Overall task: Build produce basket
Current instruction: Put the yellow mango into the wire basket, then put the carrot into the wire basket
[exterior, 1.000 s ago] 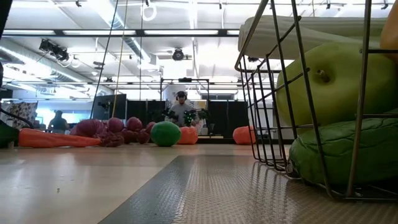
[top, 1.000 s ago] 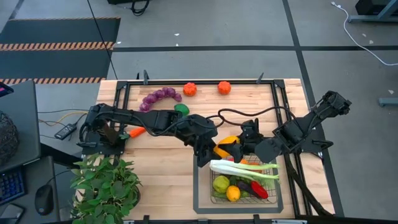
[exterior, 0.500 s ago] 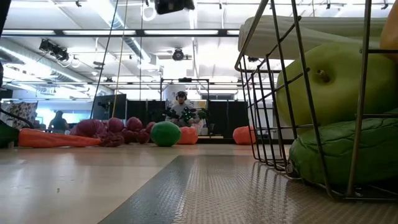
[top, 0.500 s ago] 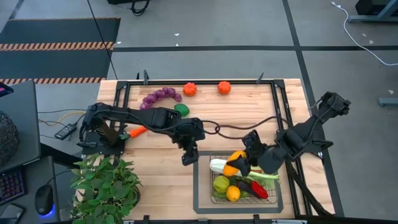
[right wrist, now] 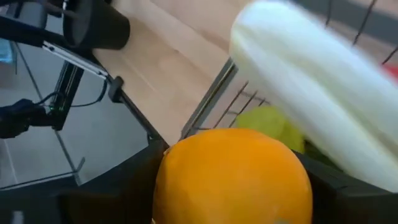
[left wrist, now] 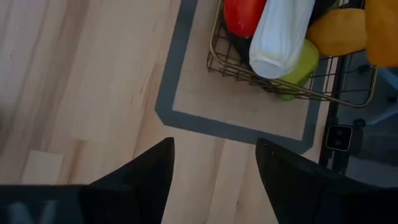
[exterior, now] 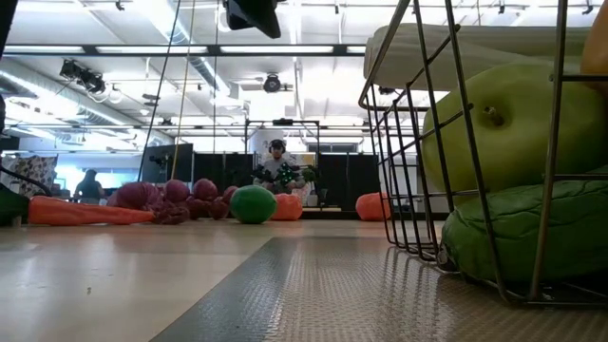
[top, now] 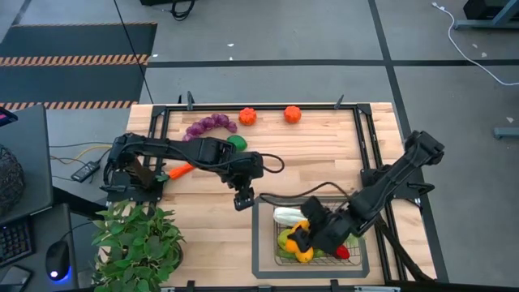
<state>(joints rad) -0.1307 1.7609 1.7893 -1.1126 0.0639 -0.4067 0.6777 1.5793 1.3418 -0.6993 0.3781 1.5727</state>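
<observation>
The wire basket (top: 357, 264) stands at the table's near right and holds a white-green leek (top: 285, 216), a green pepper (exterior: 513, 123), a lemon (top: 305, 255) and red pieces. My right gripper (top: 302, 234) is over the basket, shut on an orange fruit (right wrist: 233, 180). My left gripper (top: 243, 199) hangs open above bare table just left of the basket's far left corner; its fingers (left wrist: 143, 180) have nothing between them. Purple grapes (top: 209, 126), two tomatoes (top: 248, 116), a lime (top: 237, 142) and a carrot (top: 180, 171) lie on the tabletop. My right gripper pinches the orange fruit by its two opposite sides (right wrist: 171, 186), one dark finger (right wrist: 124, 186) on each. The fingers slant down from the table's right and far side. The fruit sits over the basket beside the leek; whether it rests on the produce below, I cannot tell.
A leafy potted plant (top: 138, 239) stands at the near left corner. A black rail frame (top: 365, 146) runs around the tabletop. Bare wood lies between the basket and the plant. A person (exterior: 276, 166) shows far off in the room behind.
My right gripper has carried the orange fruit from the basket's far edge down and toward the table's near edge, to over the produce in the basket. My left gripper has drawn back from there toward the table's left and tipped downward.
</observation>
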